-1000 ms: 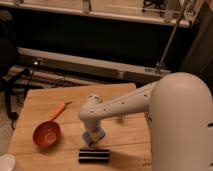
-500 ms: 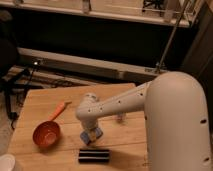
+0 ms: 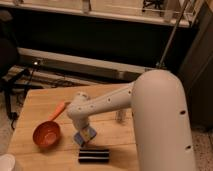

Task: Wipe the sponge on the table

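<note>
- Noted a small shift of the tool (image 3: 84, 131) and the small light-blue soft sponge with wavy edges (image 3: 86, 136) toward the orange bowl since half a second back.
- Tool at the end of the white perforated arm (image 3: 107, 101), pointing down over the front middle of the square light wooden plank counter (image 3: 45, 97).
- Tool pinching the sponge; sponge turned cornerwise, low against the counter surface.
- Sponge between the round orange bowl with a short orange handle (image 3: 46, 135) on one side and the black rectangular block with white stripes (image 3: 93, 155) nearer the camera; near both, touching neither.
- Bowl upright on the counter, handle angled away toward the far edge.
- Block lying flat near the front edge of the counter.
- Small pale upright item (image 3: 119, 116) farther back on the counter, beside the arm; too small to identify.
- White round rim (image 3: 7, 163) at the lower corner of the view beyond the bowl, cut off.
- Large white rounded robot body (image 3: 160, 120) filling the other side, hiding that part of the counter.
- Dark wall with a pale horizontal rail (image 3: 75, 60) behind the counter.
</note>
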### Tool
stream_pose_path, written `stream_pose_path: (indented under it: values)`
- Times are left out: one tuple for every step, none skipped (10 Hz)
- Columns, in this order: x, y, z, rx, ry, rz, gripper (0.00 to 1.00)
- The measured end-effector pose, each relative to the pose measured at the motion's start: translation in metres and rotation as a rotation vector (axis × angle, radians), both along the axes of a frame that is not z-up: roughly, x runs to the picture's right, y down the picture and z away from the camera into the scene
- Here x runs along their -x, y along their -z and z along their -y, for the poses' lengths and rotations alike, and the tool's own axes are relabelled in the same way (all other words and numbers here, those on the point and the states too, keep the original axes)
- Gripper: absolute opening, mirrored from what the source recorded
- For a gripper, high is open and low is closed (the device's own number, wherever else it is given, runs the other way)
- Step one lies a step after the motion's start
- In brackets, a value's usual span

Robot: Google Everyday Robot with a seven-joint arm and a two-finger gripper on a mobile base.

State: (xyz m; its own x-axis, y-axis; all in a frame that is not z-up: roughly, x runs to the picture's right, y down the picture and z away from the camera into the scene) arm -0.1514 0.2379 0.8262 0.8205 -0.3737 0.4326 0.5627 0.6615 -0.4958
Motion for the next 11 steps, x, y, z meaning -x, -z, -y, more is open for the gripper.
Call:
stream_pose_path:
  values:
    - [0.009,-0.004,0.002,-0.002,0.009,0.014,0.31]
    - [0.019,-0.010,0.007,-0.007,0.012,0.028,0.31]
    - [0.024,-0.014,0.012,-0.013,0.012,0.033,0.31]
    - [0.028,-0.020,0.021,-0.025,0.010,0.037,0.31]
    - [0.028,-0.025,0.029,-0.036,0.002,0.035,0.31]
    - [0.026,-0.031,0.039,-0.048,-0.009,0.028,0.31]
    - [0.023,-0.035,0.045,-0.055,-0.016,0.023,0.31]
    - [0.019,-0.040,0.052,-0.064,-0.026,0.014,0.31]
    - [0.016,-0.045,0.057,-0.069,-0.034,0.006,0.31]
    - [0.010,-0.051,0.062,-0.075,-0.044,-0.007,0.31]
    - [0.001,-0.057,0.067,-0.080,-0.053,-0.026,0.31]
